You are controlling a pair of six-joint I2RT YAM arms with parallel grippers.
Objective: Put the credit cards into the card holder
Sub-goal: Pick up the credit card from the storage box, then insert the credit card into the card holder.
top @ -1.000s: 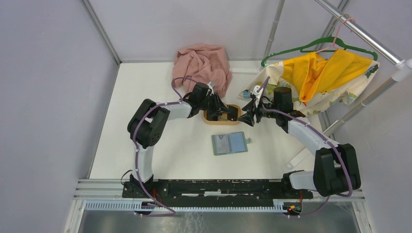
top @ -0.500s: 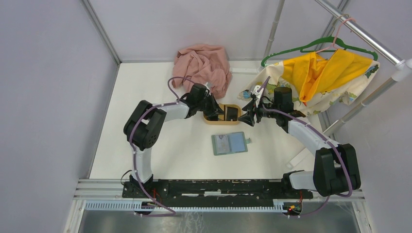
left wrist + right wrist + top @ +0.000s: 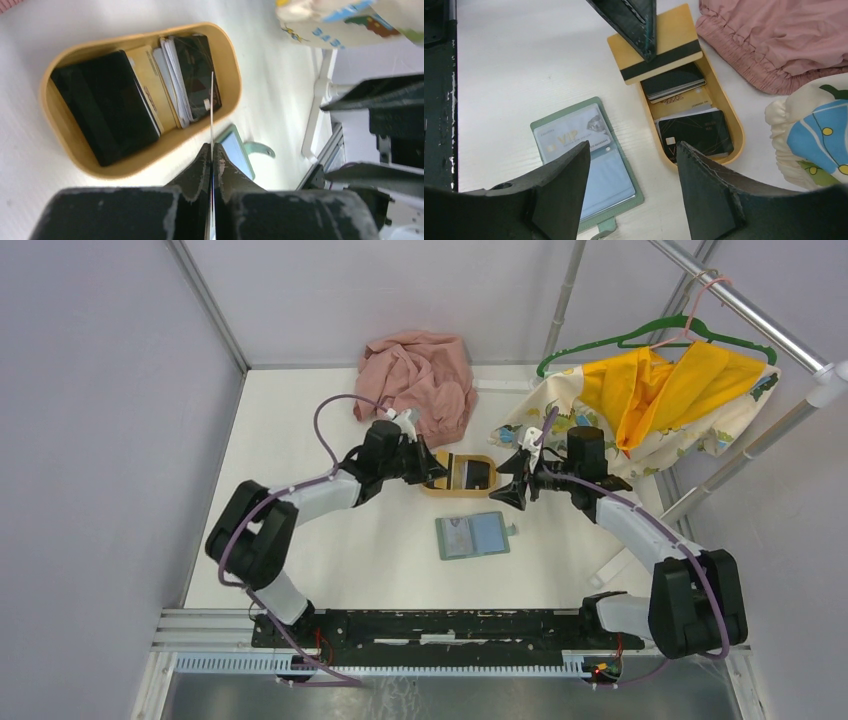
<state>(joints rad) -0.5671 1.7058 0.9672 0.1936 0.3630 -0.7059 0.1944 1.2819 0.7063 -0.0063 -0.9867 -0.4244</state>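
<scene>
We take the oval wooden tray [image 3: 455,492] as our landmark. At its left end the left end effector [image 3: 438,468] is clamped on a gold-tan card [image 3: 659,47] with a dark stripe. Its fingers [image 3: 636,25] press on both faces. In the left wrist view we see this card edge-on, a thin line running out from between the fingers over the tray's rim. The card hangs above that end of the tray, clear of the bench [image 3: 330,540].

Inside the tray lie more credit cards: a black card [image 3: 105,105], a tan card [image 3: 150,87] beside it, and a small stack [image 3: 192,75] with a black one on top.

Just off the tray's right end the right end effector [image 3: 631,147] hovers with its fingers wide apart and nothing between them.

The card holder [image 3: 473,536] lies open and flat on the bench on the tray's near side, towards the arm bases and apart from the tray. A pale card marked VIP [image 3: 574,137] sits in one of its halves. A pink cloth [image 3: 420,375] lies beyond the tray's far side.
</scene>
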